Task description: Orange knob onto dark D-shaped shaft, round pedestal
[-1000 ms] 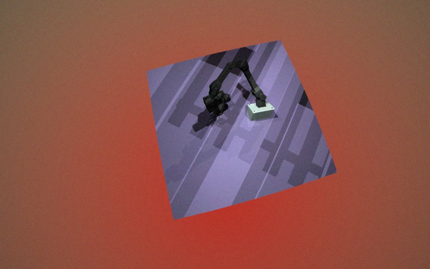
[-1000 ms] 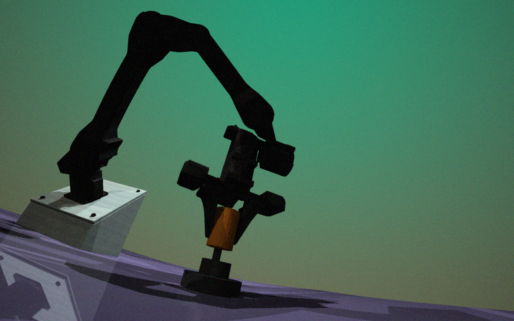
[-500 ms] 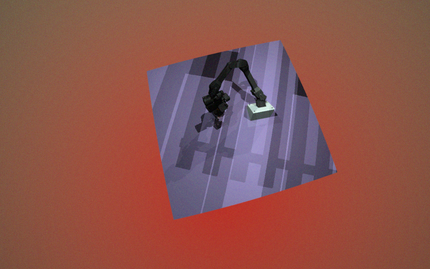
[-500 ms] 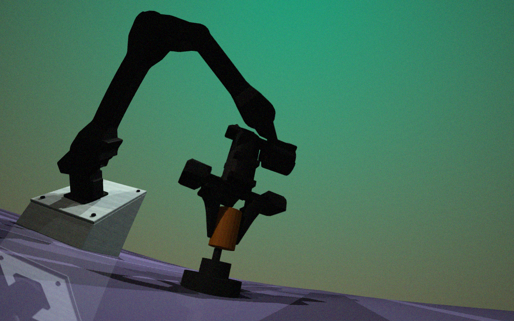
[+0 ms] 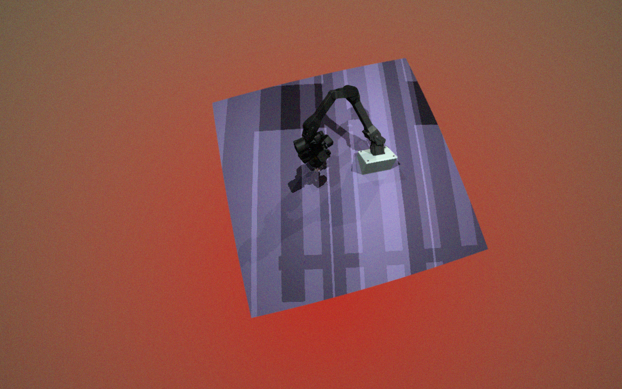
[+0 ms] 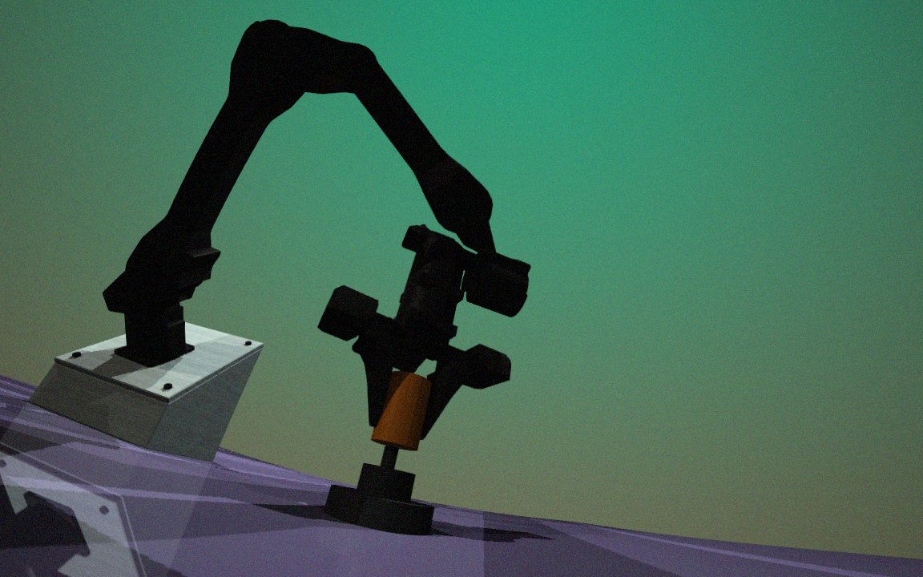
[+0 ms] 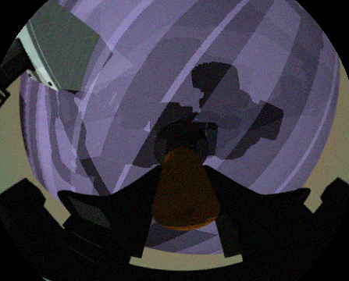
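Note:
My gripper (image 5: pixel 317 168) (image 6: pixel 399 429) (image 7: pixel 182 168) is shut on the orange knob (image 6: pixel 404 410) (image 7: pixel 185 195), one black finger on each side. The knob is a tapered cone with its wider end down, directly above the dark shaft (image 6: pixel 389 457). Its lower rim is at the shaft's visible top, and a length of bare shaft shows between the knob and the round pedestal (image 6: pixel 379 508) (image 7: pixel 184 134). Whether the shaft's tip is inside the hole cannot be told. The hole and both flat sides are hidden. The knob is too small to make out in the top view.
The arm's pale box base (image 5: pixel 377 166) (image 6: pixel 102 405) (image 7: pixel 69 47) stands to one side of the pedestal, to its left in the exterior view. The purple striped table (image 5: pixel 366 217) carries shadows of the arm. Its edges show in the top view.

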{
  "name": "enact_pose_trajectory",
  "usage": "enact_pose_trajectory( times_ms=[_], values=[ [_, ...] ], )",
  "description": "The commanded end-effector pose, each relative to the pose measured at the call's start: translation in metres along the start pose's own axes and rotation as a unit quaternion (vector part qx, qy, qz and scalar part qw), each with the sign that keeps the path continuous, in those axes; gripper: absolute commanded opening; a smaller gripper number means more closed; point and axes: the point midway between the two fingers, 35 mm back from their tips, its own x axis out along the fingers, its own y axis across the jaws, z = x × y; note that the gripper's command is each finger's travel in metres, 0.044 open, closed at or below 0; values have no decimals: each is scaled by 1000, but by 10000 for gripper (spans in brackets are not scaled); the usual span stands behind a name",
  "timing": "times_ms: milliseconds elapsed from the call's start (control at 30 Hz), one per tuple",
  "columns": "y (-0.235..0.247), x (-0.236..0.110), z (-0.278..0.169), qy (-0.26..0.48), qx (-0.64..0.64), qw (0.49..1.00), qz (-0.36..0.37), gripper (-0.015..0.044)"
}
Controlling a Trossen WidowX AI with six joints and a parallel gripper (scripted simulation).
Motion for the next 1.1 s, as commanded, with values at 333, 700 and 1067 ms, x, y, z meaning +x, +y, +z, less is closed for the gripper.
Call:
enact_pose_trajectory(
  times_ms=[333, 700, 1067],
  values=[
    [-1, 2, -2, 0, -23, 1000, -2, 0],
    [-1, 4, -1, 0, -23, 1000, -2, 0],
    [0, 12, 0, 0, -21, 1000, -2, 0]
  ],
)
